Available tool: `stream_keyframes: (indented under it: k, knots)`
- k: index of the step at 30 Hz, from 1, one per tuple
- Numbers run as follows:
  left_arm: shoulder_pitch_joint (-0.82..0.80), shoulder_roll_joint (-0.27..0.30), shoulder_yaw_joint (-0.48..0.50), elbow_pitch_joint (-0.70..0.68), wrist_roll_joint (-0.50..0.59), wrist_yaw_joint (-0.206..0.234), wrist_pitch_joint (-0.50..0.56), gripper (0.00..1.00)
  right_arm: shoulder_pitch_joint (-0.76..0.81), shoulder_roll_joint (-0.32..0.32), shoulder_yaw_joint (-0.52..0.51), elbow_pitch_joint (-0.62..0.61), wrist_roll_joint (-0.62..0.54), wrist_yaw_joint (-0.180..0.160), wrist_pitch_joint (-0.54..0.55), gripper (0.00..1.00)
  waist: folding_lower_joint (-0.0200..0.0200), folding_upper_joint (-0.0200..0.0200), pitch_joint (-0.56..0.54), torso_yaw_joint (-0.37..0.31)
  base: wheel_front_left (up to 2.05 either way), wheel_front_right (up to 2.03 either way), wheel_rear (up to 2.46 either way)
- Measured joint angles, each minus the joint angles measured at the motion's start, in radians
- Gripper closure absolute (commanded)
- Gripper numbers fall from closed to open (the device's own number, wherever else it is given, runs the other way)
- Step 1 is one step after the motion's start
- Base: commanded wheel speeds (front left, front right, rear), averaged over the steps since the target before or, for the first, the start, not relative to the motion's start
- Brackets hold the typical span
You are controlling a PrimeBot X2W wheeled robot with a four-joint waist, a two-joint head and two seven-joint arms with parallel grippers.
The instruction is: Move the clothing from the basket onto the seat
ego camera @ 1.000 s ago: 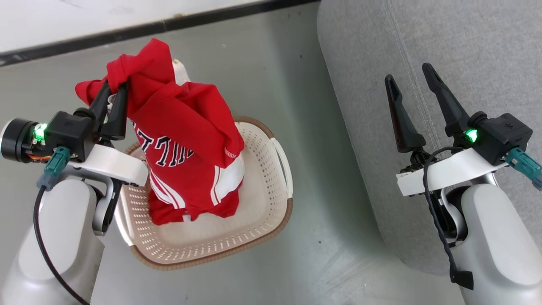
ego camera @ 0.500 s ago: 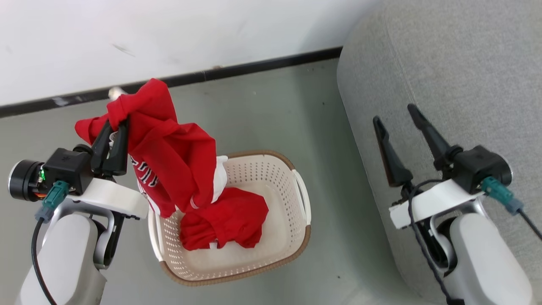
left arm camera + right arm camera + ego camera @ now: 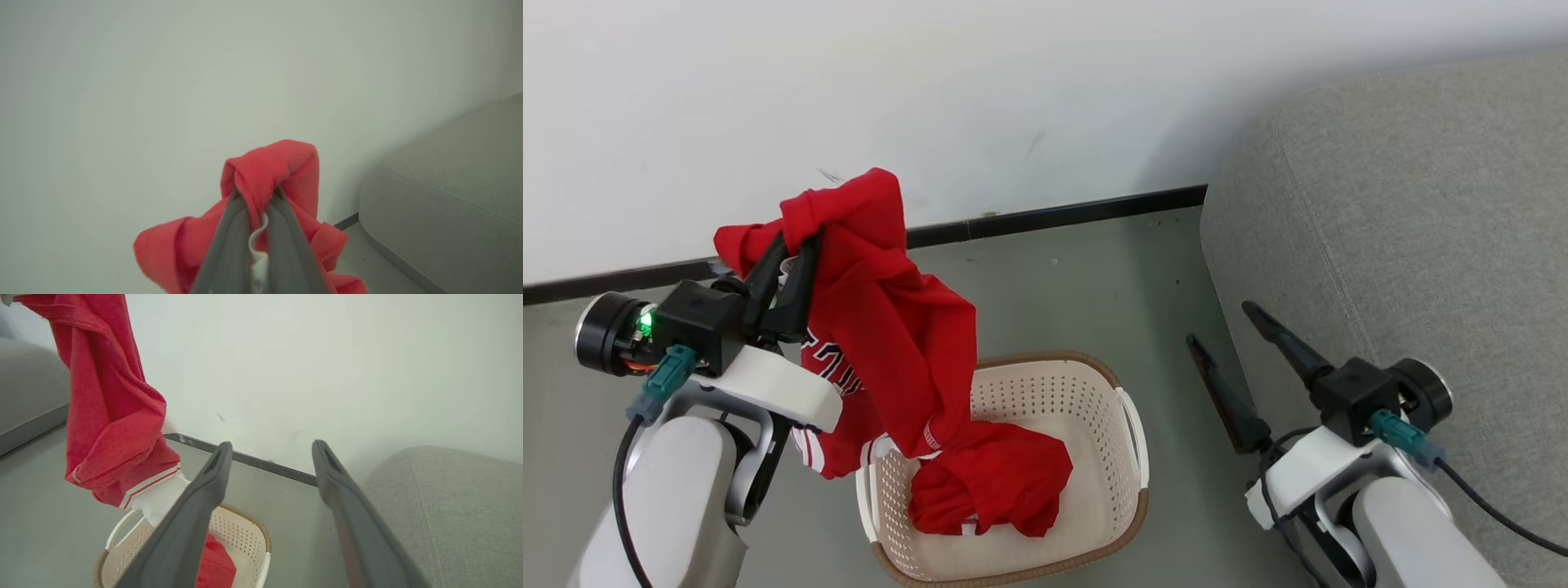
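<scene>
Head view: the left gripper [image 3: 796, 245] is raised at the left, its two dark fingers pinched together on a bunched fold of a red jersey [image 3: 890, 327]. The jersey hangs from that grip in a long drape, with dark-and-white lettering and white stripes showing, and its lower end reaches the near-left side of the laundry basket [image 3: 1135, 441]. A second red garment [image 3: 996, 482] lies crumpled inside the basket, which stands on the grey floor [image 3: 1078, 278] below a white wall [image 3: 1013, 98]. The grey sofa seat [image 3: 1405, 229] is at the right, with no clothing on it. The right gripper [image 3: 1219, 322] is held beside the seat's edge, fingers spread wide and holding nothing.

Left wrist view: the left gripper [image 3: 257, 192] has its fingers closed on the jersey [image 3: 282, 163], red fabric bulging above the tips and a strip of white trim [image 3: 257, 237] caught between them. The seat [image 3: 449, 204] is at the lower right.

Right wrist view: the right gripper [image 3: 273, 446] is wide open and empty. Past its left finger the jersey [image 3: 114, 416] hangs above the basket [image 3: 261, 533], where the second garment [image 3: 216, 567] rests. The seat [image 3: 441, 498] lies to the right.
</scene>
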Motion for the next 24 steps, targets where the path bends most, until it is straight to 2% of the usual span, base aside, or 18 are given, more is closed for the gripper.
stream_keyframes:
  k: [4,11,24]
  knots:
    - [0.0,-0.003,-0.019,-0.022,0.0,-0.004,0.033,1.0,0.014,-0.004,0.063,0.013,0.041,0.0,0.0,0.0,0.0,0.0,-0.037,0.013,0.0,0.0,0.0]
    - [-0.001,-0.01,-0.053,-0.055,-0.001,-0.021,0.087,1.0,0.018,0.017,0.152,0.037,0.196,0.0,0.0,0.0,0.0,0.0,-0.094,0.034,0.0,0.0,0.0]
    - [-0.01,-0.056,-0.127,-0.153,-0.009,-0.037,0.192,1.0,0.01,0.023,0.314,0.133,0.389,0.0,0.0,0.0,0.0,0.0,-0.164,0.074,0.0,0.0,0.0]
